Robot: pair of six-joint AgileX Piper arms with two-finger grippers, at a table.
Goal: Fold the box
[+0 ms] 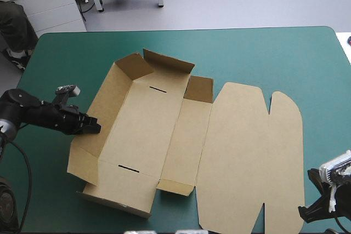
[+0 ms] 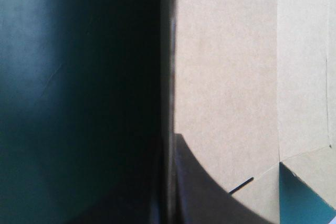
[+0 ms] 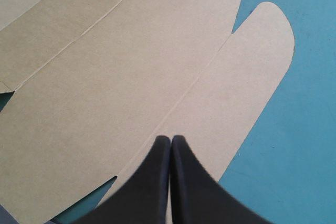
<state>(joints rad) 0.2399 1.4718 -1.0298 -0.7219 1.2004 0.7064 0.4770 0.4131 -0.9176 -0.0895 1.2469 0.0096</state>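
Observation:
The brown box lies mid-table, its left, far and near walls partly raised. Its lid and rounded flap lie flat to the right. My left gripper is at the left wall's outer edge. In the left wrist view the wall runs edge-on between the fingers, and the left gripper is shut on it. My right gripper sits at the lid's near right corner. In the right wrist view the right gripper is shut in a pointed arch over the flat lid, holding nothing.
The teal-green cover surrounds the box on all sides. The table's right edge runs out of view beyond my right gripper. Two slots show in the box floor.

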